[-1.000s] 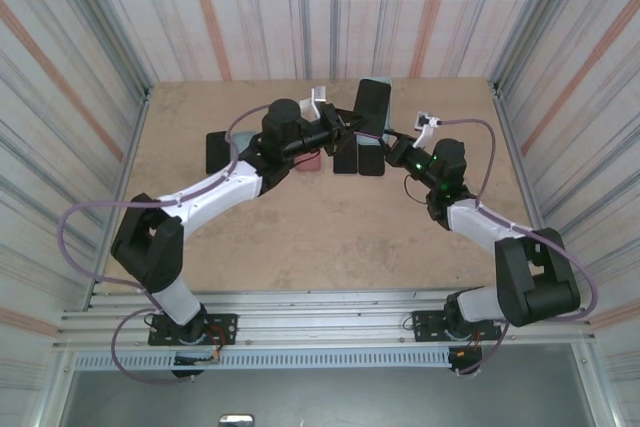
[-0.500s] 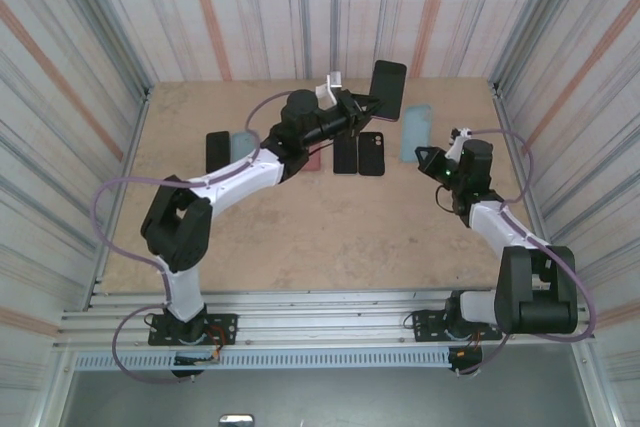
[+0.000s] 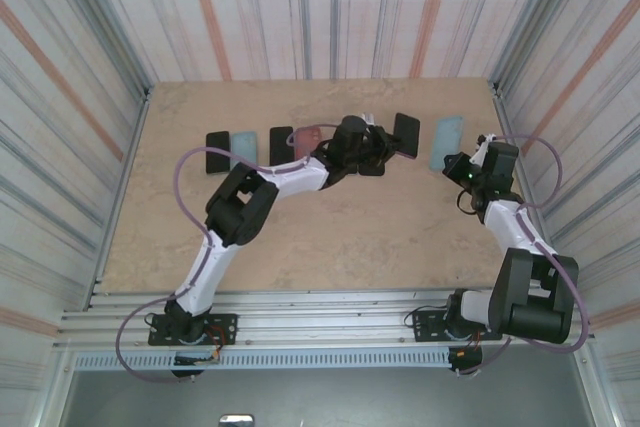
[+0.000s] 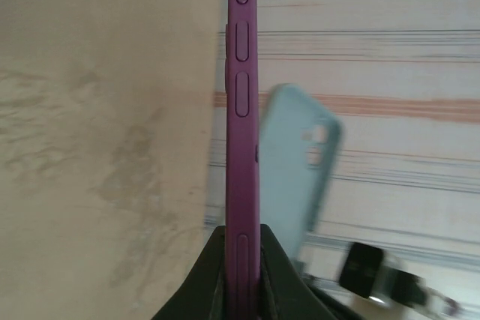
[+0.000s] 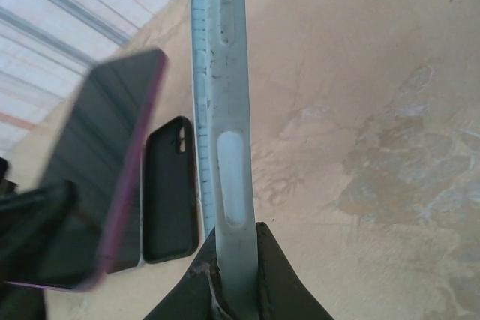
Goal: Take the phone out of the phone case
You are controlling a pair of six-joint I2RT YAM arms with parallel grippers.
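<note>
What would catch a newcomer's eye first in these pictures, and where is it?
First, the two held things: the left gripper is shut on a purple-edged phone, the right gripper on a pale blue case, raised side by side over the far right of the table. Next, the row of more phones or cases lying flat to their left.

Beyond left gripper [image 4: 241,264] and right gripper [image 5: 234,256]: corrugated metal walls [image 3: 330,7], striped white, grey and orange. Beneath both: beige mottled tabletop [image 3: 330,237]. Behind: slotted aluminium rail [image 3: 320,325]. Soft, even light.
</note>
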